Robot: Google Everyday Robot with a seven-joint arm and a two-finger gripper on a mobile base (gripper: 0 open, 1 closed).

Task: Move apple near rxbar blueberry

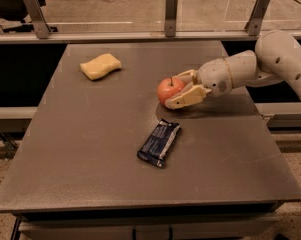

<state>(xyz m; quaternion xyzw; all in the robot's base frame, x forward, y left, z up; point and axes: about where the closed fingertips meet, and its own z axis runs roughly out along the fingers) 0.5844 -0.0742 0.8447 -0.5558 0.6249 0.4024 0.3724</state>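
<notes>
The red-orange apple [168, 89] is at the middle of the grey table [90, 134], held between the two pale fingers of my gripper [179, 90], which reaches in from the right. The gripper is shut on the apple, which is low over the table or touching it; I cannot tell which. The rxbar blueberry [159, 142], a dark navy-blue wrapper with pale print, lies flat on the table just in front of the apple, a short gap below it in the view.
A pale yellow wavy sponge [100, 66] lies at the table's back left. A rail with metal posts [171, 6] runs behind the table's far edge. My white arm [270, 59] spans the right side.
</notes>
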